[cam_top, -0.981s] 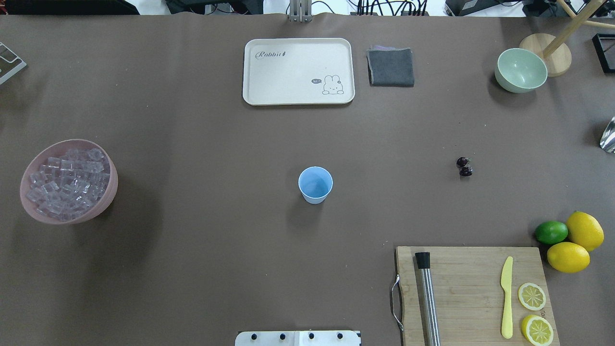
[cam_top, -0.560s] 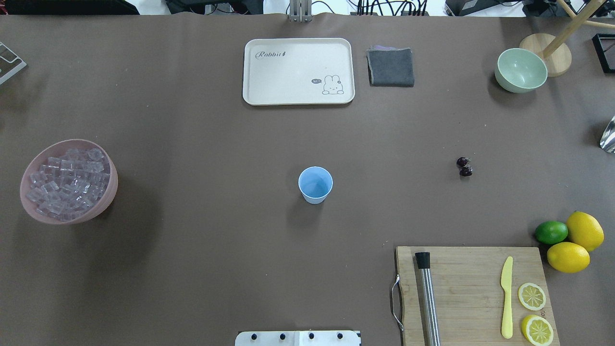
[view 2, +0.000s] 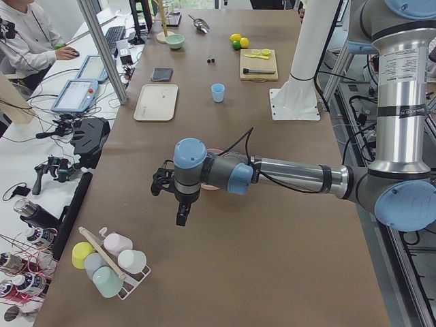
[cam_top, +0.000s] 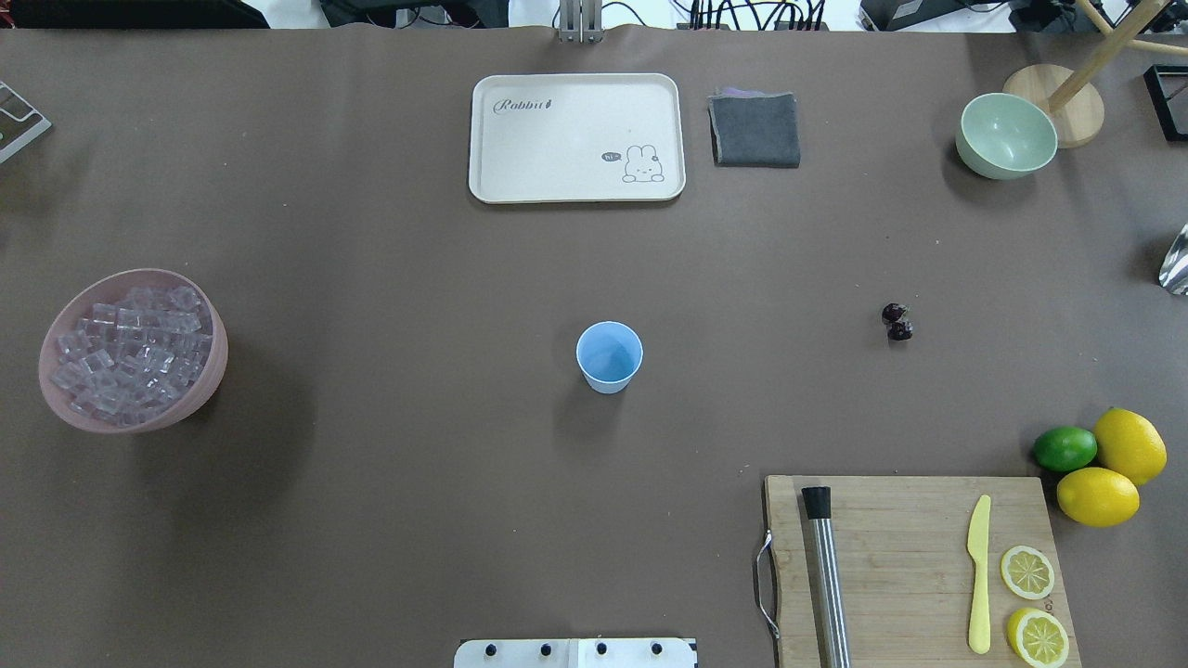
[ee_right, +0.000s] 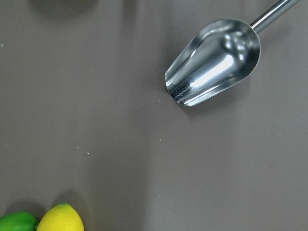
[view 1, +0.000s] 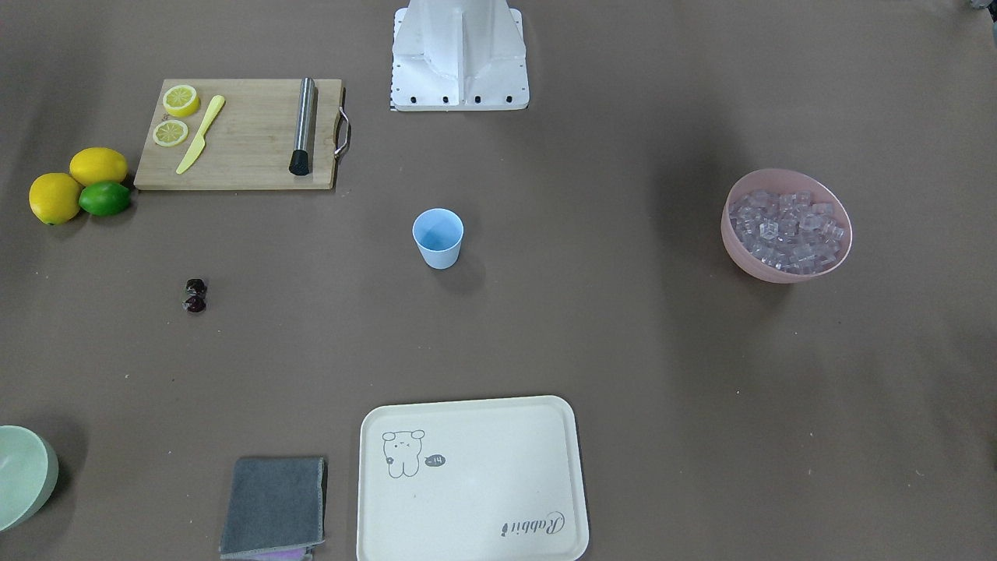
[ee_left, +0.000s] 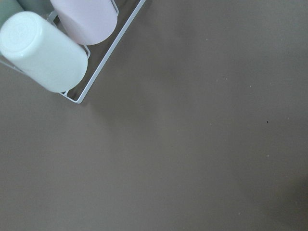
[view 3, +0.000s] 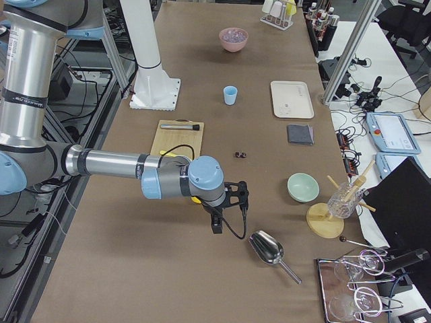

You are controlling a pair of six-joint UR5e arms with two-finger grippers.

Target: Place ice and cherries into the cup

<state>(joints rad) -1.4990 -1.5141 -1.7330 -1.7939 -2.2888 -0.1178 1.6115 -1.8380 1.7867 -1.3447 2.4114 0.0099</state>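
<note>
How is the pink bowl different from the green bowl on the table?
The pink bowl is heaped with ice cubes; the green bowl is empty. The pink bowl looks larger than the green bowl. The pink bowl sits on the robot's left side, the green bowl at the far right beside a wooden stand. Both are round, plain and upright on the table.

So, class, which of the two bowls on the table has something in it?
The pink bowl: it is full of ice; the pale green bowl is empty.
</note>
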